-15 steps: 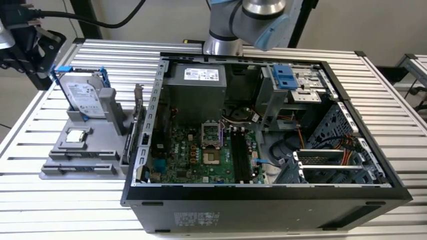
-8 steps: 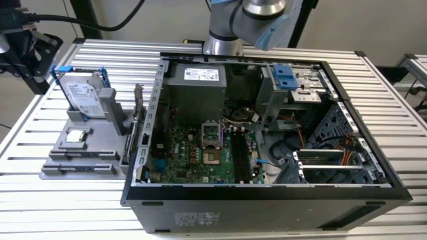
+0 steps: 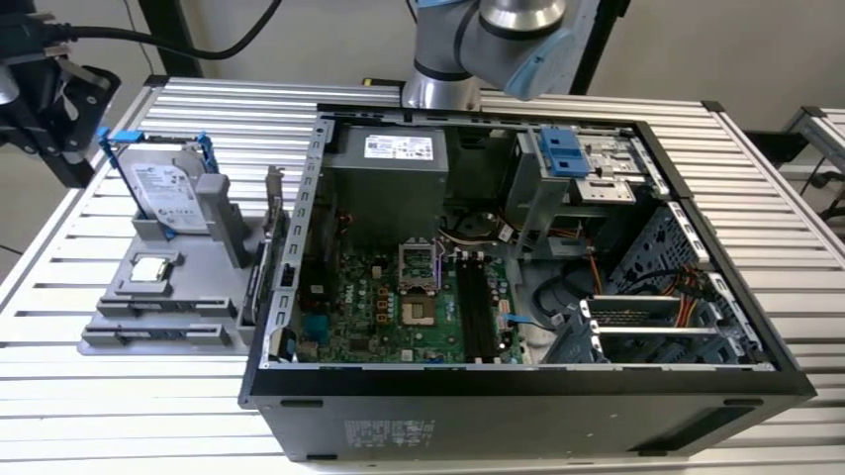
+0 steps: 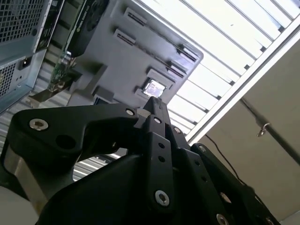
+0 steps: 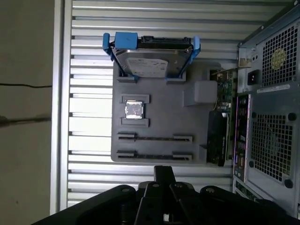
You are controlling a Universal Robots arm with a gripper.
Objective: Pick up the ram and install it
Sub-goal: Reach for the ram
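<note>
ram (image 5: 154, 155) edge-on in tray (image 5: 164, 108) slot; jaws closed, empty, well apart

Looks evenly lit from above; glares white across the ribbed silver aluminium table (image 4: 225, 42) in the second wrist view; dims to soft shadow inside the open black computer case (image 3: 528, 406)

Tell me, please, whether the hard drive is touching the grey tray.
Touching. In the exterior view the hard drive stands upright with its lower edge seated in a slot of the grey tray.
</note>
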